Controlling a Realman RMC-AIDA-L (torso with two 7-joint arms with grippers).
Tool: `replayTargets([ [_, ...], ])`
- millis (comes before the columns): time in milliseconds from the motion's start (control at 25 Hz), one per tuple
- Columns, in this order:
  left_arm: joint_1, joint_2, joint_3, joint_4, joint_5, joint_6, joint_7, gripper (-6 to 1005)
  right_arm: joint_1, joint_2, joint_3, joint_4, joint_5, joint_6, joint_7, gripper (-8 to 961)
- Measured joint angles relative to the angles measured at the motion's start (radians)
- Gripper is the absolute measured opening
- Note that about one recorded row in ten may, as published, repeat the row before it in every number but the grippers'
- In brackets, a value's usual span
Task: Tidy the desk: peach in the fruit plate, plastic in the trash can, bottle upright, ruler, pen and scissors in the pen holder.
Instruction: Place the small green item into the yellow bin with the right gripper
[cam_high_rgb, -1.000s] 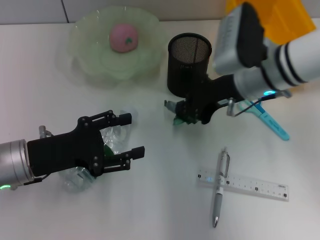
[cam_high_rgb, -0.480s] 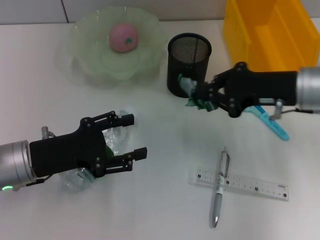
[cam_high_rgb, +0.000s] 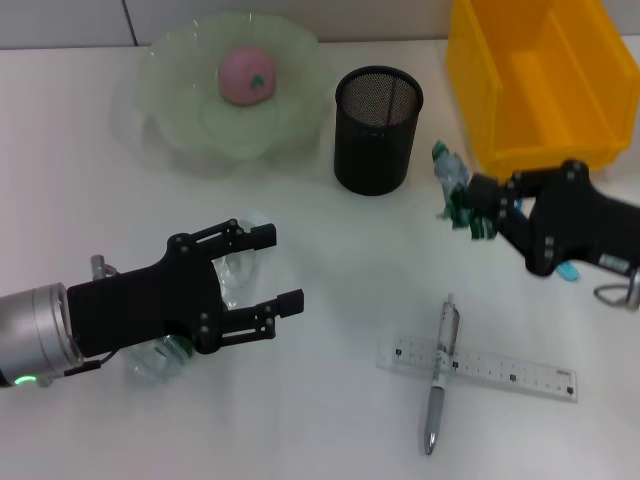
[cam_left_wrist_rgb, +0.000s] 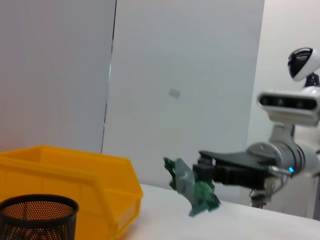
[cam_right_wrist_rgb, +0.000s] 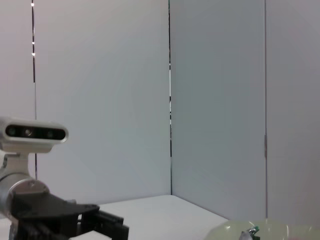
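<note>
Now the crumpled plastic (cam_high_rgb: 455, 190) is pinched at the tips of the right gripper (cam_high_rgb: 483, 210), held clear of the table; the yellow bin (cam_high_rgb: 530, 85) lies just beyond the fingers, nearer this arm. Left gripper (cam_high_rgb: 268, 270) spread, idle.

Right claw (cam_high_rgb: 484, 208) grips crumpled plastic (cam_high_rgb: 455, 190) beside the yellow bin (cam_high_rgb: 530, 80).
</note>
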Motion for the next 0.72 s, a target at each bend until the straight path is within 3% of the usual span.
replayTargets([
  [280,0.001,-0.002,0.006,-0.038,-0.007,-0.017,0.019,797,-0.028,0.021,0.024,0.088,0.0,0.02,-0.141,30],
  [720,0.001,-0.001,0.008,-0.043,-0.001,-0.013,0.024,797,-0.024,0.023,0.031,0.101,0.0,0.021,-0.141,38],
])
